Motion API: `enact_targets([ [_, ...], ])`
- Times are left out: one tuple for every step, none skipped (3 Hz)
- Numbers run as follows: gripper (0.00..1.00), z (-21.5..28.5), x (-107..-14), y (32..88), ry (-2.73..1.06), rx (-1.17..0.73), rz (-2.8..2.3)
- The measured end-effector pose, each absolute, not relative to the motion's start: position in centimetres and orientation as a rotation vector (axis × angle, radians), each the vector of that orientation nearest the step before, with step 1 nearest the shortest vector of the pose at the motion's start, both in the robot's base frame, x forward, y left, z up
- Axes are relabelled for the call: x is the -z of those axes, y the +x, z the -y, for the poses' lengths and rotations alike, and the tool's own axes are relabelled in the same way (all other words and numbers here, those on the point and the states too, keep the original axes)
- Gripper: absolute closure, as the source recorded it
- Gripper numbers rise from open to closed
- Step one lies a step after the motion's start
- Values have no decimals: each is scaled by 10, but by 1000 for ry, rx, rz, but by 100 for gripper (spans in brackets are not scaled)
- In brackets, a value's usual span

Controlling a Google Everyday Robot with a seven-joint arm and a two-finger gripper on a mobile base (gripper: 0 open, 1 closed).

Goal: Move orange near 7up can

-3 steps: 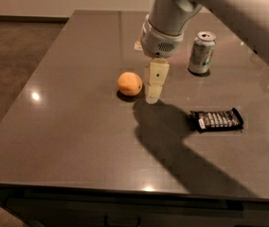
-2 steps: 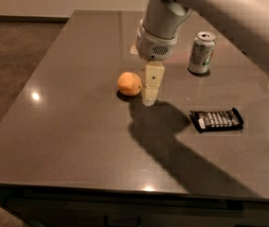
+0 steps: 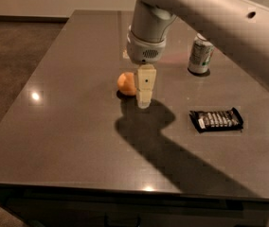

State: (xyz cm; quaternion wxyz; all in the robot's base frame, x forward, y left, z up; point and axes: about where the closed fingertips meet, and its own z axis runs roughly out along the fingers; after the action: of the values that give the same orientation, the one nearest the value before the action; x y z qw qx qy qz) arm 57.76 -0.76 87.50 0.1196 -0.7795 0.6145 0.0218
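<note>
The gripper [image 3: 144, 98] is hanging straight down from the arm's [image 3: 219, 18] thick wrist over the middle of the dark grey table [image 3: 63, 131], its cream-coloured tip still some way above the surface. A second ago it was standing clearly to the right of the orange [image 3: 126, 83], with a gap between them. Now it is sitting further left, overlapping the fruit's right edge in this view, so part of the orange is hiding behind it. The gripper is apart, not clamped on anything (it is being seen edge-on as a single pale bar), but whether it is touching the fruit I cannot tell.

The orange is lying where it lay before, near the table's centre. The 7up can [image 3: 201, 56] is standing upright well apart from it, toward the far right. The arm is now crossing in front of the can's top, which was showing freely a second ago. A black snack wrapper [image 3: 217, 119] is lying flat on the right side, nearer the camera than the can, unmoved. The arm's broad shadow [image 3: 172, 155] is falling across the table from below the gripper toward the front right edge.
</note>
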Motion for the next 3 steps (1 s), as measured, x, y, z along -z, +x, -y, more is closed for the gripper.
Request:
enact_targets([
  [3, 1, -868, 582, -2314, -52, -1787],
  [18, -3, -865, 584, -2331, -49, -1785],
  [34, -3, -862, 586, -2337, -60, -1787],
])
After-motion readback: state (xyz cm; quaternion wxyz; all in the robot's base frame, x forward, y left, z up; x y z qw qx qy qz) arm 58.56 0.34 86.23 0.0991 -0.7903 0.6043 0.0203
